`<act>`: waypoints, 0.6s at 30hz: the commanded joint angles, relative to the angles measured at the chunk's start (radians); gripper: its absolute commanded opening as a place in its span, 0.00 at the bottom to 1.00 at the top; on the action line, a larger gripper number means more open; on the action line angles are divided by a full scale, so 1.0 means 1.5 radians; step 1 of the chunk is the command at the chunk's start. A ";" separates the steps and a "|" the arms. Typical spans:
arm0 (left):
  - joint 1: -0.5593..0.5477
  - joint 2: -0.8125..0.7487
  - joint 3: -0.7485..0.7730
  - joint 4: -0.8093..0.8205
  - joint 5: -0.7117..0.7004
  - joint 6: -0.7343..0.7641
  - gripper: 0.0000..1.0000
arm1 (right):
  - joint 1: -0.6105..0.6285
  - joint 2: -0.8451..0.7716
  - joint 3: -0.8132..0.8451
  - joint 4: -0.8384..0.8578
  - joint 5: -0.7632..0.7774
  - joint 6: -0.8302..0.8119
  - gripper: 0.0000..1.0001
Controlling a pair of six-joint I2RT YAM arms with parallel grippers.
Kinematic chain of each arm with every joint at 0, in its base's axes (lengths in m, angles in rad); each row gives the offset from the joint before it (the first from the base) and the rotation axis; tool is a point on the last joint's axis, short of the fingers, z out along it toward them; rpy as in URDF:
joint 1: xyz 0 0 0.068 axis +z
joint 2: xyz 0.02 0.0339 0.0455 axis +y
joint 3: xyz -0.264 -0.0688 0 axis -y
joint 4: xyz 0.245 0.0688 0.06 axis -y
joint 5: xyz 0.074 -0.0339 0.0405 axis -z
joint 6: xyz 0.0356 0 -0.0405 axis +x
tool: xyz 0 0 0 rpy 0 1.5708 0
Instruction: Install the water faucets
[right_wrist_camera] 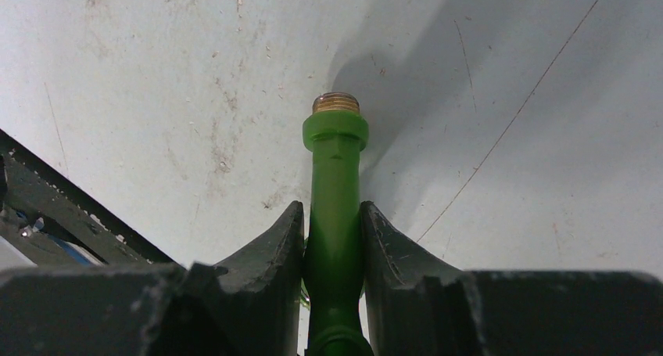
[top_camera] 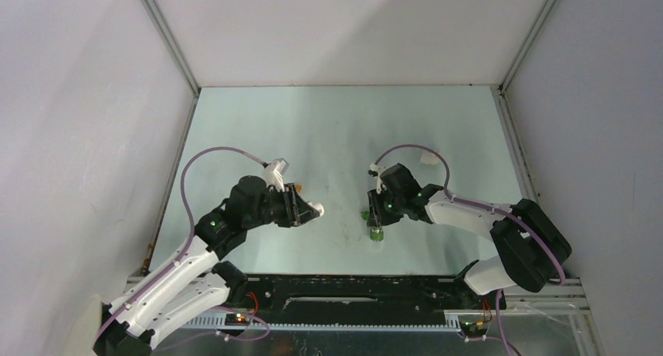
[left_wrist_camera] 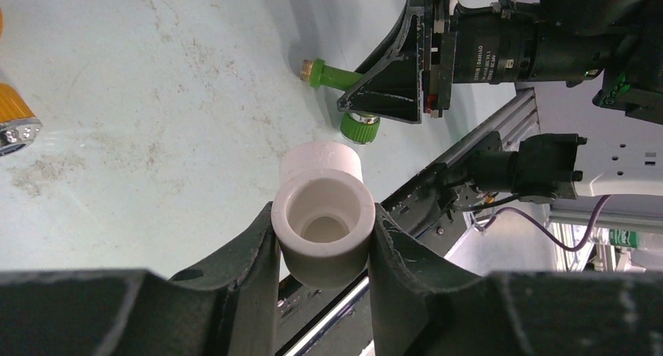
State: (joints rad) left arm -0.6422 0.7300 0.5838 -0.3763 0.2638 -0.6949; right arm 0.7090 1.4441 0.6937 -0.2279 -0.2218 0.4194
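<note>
My left gripper [top_camera: 310, 210] is shut on a white elbow pipe fitting [left_wrist_camera: 323, 219], held above the table with its open socket facing the camera. My right gripper [top_camera: 374, 212] is shut on the green faucet [right_wrist_camera: 335, 185] around its stem. The faucet's brass threaded end [right_wrist_camera: 336, 102] points forward past the fingertips. In the left wrist view the green faucet [left_wrist_camera: 338, 77] lies low over the table, its thread pointing left and its round knob [left_wrist_camera: 360, 127] below the right gripper [left_wrist_camera: 388, 82]. The orange faucet [left_wrist_camera: 12, 120] lies at that view's left edge and shows in the top view [top_camera: 301, 186] beside my left wrist.
A small white piece [top_camera: 428, 159], perhaps a second fitting, lies on the table behind the right arm. The pale table [top_camera: 336, 129] is walled on three sides. A black rail [top_camera: 352, 289] runs along the near edge between the arm bases.
</note>
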 commanded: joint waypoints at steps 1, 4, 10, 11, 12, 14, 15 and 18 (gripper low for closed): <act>-0.003 -0.020 0.027 0.014 -0.014 0.027 0.00 | -0.002 -0.007 -0.003 0.031 -0.008 0.015 0.09; -0.003 -0.030 0.032 0.022 -0.010 0.035 0.00 | -0.011 -0.035 0.010 0.010 -0.020 -0.007 0.00; -0.003 -0.045 0.051 0.059 0.056 0.069 0.00 | -0.037 -0.168 0.074 -0.085 -0.134 -0.109 0.00; -0.002 -0.050 0.055 0.068 0.074 0.082 0.00 | -0.045 -0.191 0.091 -0.103 -0.162 -0.127 0.00; -0.002 -0.054 0.057 0.080 0.095 0.090 0.00 | -0.052 -0.214 0.108 -0.122 -0.198 -0.154 0.00; -0.002 -0.064 0.060 0.106 0.144 0.101 0.00 | -0.065 -0.248 0.154 -0.169 -0.250 -0.189 0.00; -0.002 -0.069 0.061 0.121 0.168 0.105 0.00 | -0.068 -0.259 0.176 -0.192 -0.278 -0.205 0.00; -0.002 -0.082 0.067 0.161 0.236 0.117 0.00 | -0.070 -0.270 0.243 -0.269 -0.364 -0.250 0.00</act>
State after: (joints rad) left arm -0.6422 0.6411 0.6315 -0.2825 0.4419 -0.5785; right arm 0.6086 1.0771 0.9260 -0.4755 -0.5362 0.1822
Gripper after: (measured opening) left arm 0.403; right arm 0.312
